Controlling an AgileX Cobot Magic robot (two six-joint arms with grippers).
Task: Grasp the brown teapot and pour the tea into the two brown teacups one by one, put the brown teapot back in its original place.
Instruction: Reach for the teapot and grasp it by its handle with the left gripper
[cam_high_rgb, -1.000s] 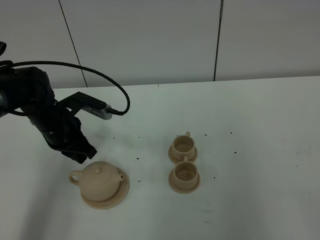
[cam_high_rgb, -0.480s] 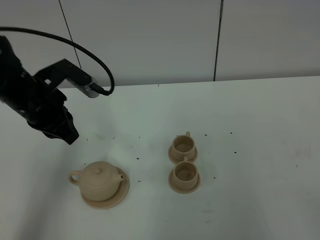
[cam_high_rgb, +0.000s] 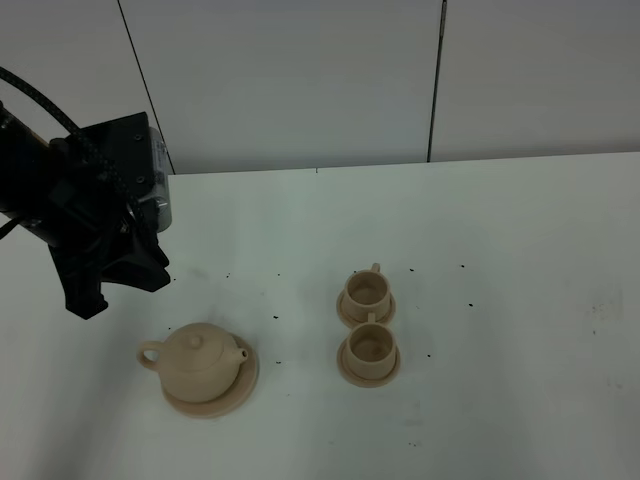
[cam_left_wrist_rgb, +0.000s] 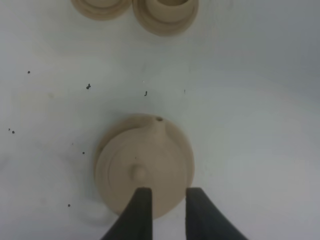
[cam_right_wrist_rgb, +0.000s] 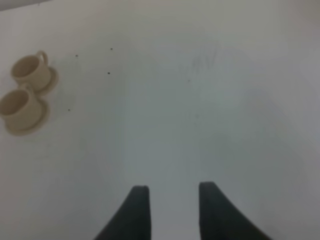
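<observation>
Left gripper jaws a narrow gap apart, gripping nothing, poised above the brown teapot — pot sitting on its saucer at near left, left arm raised at far left, right gripper parted and empty, two brown teacups right of the pot.

1. The left arm, at the left edge of the high view, is matte black and blocky, with angular housings.
2. A thick black cable curves in from the upper left corner of that view.
3. A box with a pale grey face sits on the arm's upper right side.
4. The left jaws and right jaws, seen in the wrist views, are dark, smooth, tapering blades with squared tips.
</observation>
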